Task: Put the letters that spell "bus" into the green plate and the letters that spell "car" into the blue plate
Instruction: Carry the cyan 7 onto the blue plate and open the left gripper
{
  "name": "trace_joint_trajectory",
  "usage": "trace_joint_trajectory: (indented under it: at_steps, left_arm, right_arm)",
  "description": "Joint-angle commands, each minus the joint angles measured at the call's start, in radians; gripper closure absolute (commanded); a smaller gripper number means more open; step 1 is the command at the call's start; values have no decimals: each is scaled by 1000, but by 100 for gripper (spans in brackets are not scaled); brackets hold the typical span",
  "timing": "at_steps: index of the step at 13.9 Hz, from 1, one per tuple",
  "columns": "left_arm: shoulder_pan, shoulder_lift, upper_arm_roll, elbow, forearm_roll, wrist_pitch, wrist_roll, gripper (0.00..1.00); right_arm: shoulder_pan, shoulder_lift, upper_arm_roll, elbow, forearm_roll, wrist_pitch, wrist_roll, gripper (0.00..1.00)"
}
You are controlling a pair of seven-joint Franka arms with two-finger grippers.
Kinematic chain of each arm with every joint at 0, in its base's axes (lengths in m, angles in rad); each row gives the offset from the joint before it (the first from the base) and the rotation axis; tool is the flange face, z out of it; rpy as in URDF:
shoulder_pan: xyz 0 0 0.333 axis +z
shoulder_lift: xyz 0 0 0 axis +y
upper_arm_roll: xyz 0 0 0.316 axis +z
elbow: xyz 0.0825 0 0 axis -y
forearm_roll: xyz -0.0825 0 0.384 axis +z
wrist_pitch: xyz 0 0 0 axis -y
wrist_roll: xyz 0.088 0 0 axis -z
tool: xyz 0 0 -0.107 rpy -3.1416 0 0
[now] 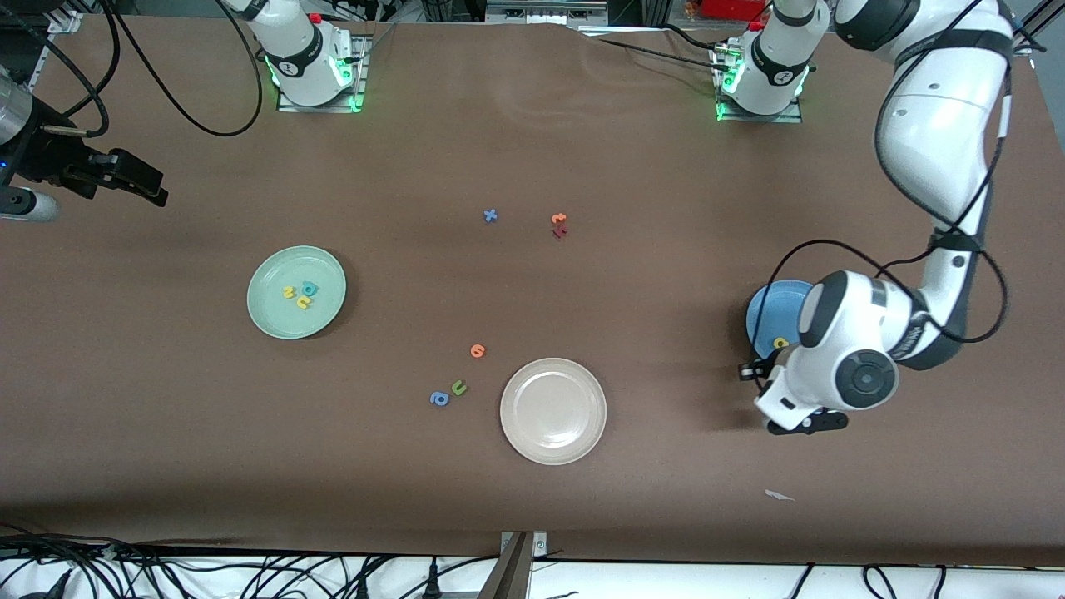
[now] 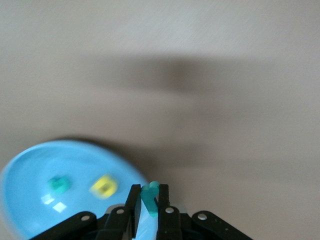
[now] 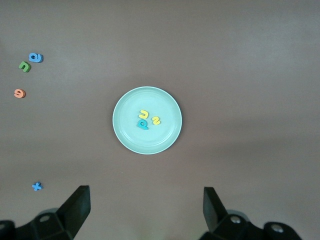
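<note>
Teal r (image 2: 149, 196) pinched in narrow jaws of left gripper (image 2: 148, 200), over rim of blue plate (image 2: 30, 170); teal c (image 2: 58, 185), yellow a (image 2: 103, 185) inside. Teal b (image 3: 142, 124), yellow u (image 3: 143, 114), yellow s (image 3: 156, 120) in green plate (image 3: 170, 102). Right gripper (image 3: 146, 206) waiting high over counter (image 1: 532, 125), jaws wide, nothing held.

Mint-green plate (image 1: 274, 320), blue plate (image 1: 770, 309) (cream plate (image 1: 552, 410) too).
</note>
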State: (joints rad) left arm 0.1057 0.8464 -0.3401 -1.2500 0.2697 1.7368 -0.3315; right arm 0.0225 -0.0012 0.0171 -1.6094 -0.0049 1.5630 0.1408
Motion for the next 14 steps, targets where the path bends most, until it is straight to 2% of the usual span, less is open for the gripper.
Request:
trace_joint_trajectory:
  at_steps: [1, 2, 3, 4, 5, 6, 11, 14]
  left_arm:
    - [48, -23, 3, -32, 6, -92, 122, 95]
    - [60, -21, 7, -40, 20, -120, 153, 94]
    - [68, -20, 6, -52, 57, -132, 169, 86]
    - [68, -17, 6, -64, 80, -138, 175, 54]
    - [66, -15, 6, -60, 85, -137, 184, 13]
    - [60, -20, 6, -46, 85, -137, 172, 0]
    - [65, -39, 3, -8, 79, -141, 172, 0]
    - [89, -130, 4, -8, 72, -143, 180, 0]
  right_arm:
    - [-6, 4, 6, 22, -1, -18, -13, 0]
    - [-6, 4, 6, 22, -1, -18, -13, 0]
    - [-6, 4, 6, 22, -1, -18, -13, 0]
    - [-6, 4, 6, 22, -1, -18, -13, 0]
    - [-6, 4, 6, 22, -1, -18, -13, 0]
    - [-6, 4, 6, 22, -1, -18, -13, 0]
    - [-6, 4, 6, 22, -1, -18, -13, 0]
    - [-6, 3, 6, 22, -1, -18, -13, 0]
